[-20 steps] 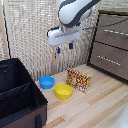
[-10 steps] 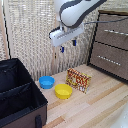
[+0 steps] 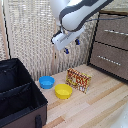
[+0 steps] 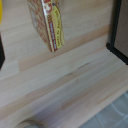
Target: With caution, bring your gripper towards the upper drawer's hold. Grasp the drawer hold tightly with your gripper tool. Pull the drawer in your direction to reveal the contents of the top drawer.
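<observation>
Approach step in hand. The gripper (image 3: 71, 46) hangs over the bench (image 3: 100, 102), fingers apart, holding nothing, well apart from the top drawer (image 3: 114, 31) at the exterior view's right. Next move: cross to the drawer hold (image 3: 116, 32) and align.

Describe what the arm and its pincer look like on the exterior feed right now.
The arm is bulky, with smooth, rounded glossy white shells and a darker band where two segments meet. It ends in a pale grey, boxy block carrying the pincer, a small tool with two short, dark blue-black fingers. A dark cable runs from the arm toward the right; no markings can be made out at this resolution. The wrist view shows none of the pincer.
</observation>
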Tool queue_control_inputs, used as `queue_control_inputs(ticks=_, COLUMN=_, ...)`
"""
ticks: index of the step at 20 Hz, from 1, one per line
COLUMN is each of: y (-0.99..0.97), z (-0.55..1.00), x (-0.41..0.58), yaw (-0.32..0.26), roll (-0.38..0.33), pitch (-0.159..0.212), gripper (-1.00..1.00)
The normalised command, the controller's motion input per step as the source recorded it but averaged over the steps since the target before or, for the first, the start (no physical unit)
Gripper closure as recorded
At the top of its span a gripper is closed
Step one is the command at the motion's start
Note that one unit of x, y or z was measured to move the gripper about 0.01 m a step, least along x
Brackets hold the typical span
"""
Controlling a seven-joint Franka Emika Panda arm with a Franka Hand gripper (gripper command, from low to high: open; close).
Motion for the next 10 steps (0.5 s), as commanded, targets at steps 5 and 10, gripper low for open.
queue_control_inputs(ticks=5, y=0.00, z=0.10, x=0.083, yaw=0.123, roll=-0.369, pitch=0.003, gripper=-1.00)
queue_control_inputs(ticks=10, y=0.00, z=0.07, x=0.153, yaw=0.129, roll=-0.369, pitch=-0.004, gripper=-1.00)
